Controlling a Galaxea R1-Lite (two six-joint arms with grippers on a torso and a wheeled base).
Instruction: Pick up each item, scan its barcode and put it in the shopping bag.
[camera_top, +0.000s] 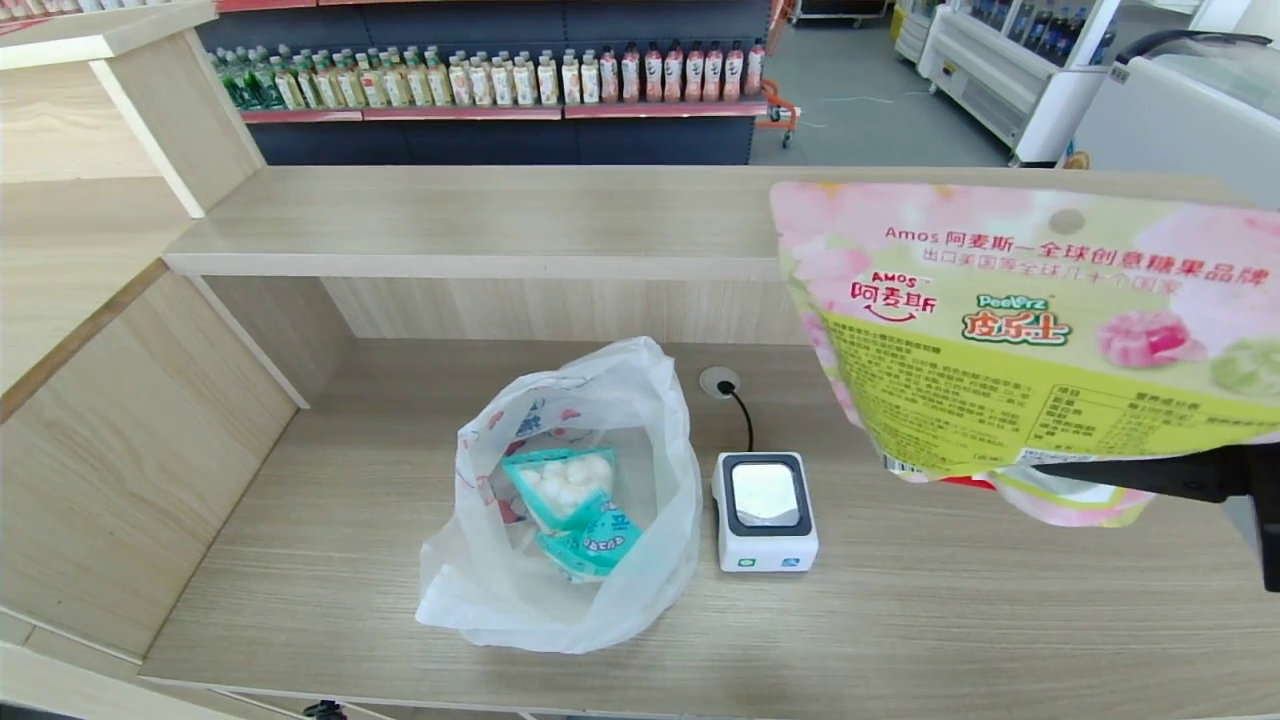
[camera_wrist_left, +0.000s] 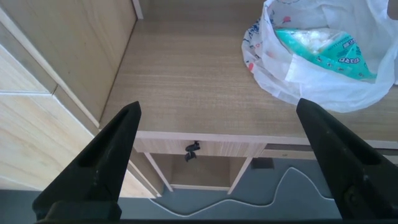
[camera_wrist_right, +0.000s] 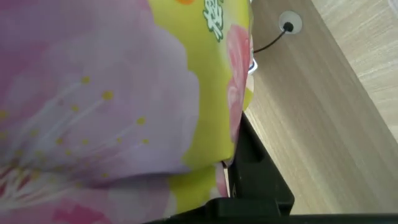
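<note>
One pair, your right fingers (camera_top: 1150, 472), grasps the candy pouch (camera_top: 1020, 330) by its lower edge, raised above the tabletop (camera_top: 950, 610). Below and left of them sits the scanner (camera_top: 765, 510), then the shopping bag (camera_top: 480, 590) holding a teal packet (camera_top: 575, 500). Your left fingers (camera_wrist_left: 106, 162) hang spread and empty, the bag just beyond them.

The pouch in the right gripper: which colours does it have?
The pouch is pink and yellow-green, with flowers; the head view shows it best.
</note>
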